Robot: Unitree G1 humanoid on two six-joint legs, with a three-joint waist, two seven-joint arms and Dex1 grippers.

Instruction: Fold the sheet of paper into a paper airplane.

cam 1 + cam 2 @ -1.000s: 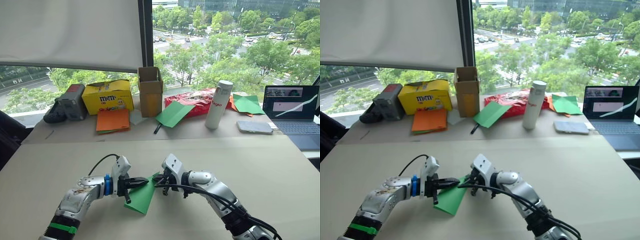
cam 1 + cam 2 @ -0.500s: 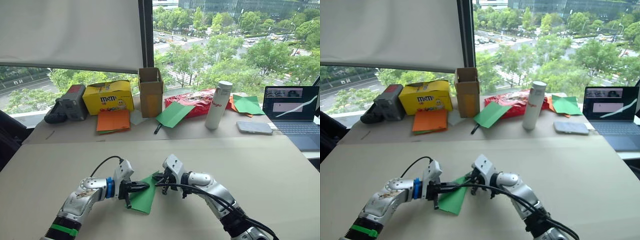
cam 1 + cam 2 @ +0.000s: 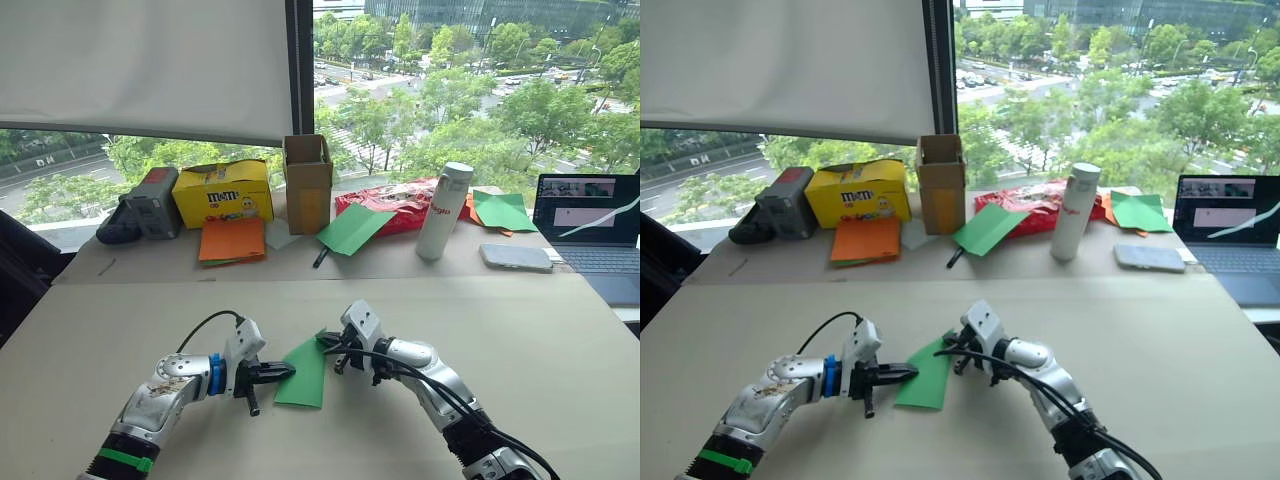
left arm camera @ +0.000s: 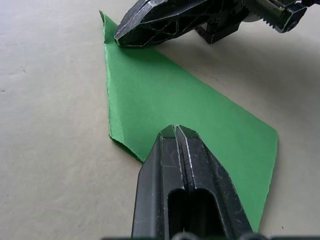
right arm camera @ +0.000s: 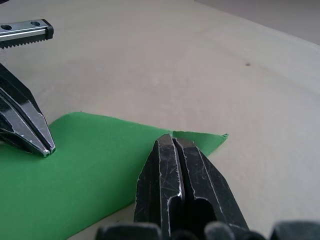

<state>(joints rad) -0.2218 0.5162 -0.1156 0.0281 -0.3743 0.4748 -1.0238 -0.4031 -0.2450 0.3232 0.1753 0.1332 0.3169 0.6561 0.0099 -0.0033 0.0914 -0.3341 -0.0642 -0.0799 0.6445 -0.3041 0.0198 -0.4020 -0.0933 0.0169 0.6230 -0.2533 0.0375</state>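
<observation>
Jaws closed both | left gripper (image 4: 176,131), right gripper (image 5: 173,142) pressing sheet of paper (image 3: 305,370)

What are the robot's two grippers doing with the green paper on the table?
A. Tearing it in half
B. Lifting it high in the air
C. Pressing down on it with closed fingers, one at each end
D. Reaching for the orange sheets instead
C. The left gripper and right gripper, both shut, rest their tips on the sheet of paper, which lies on the table.
</observation>
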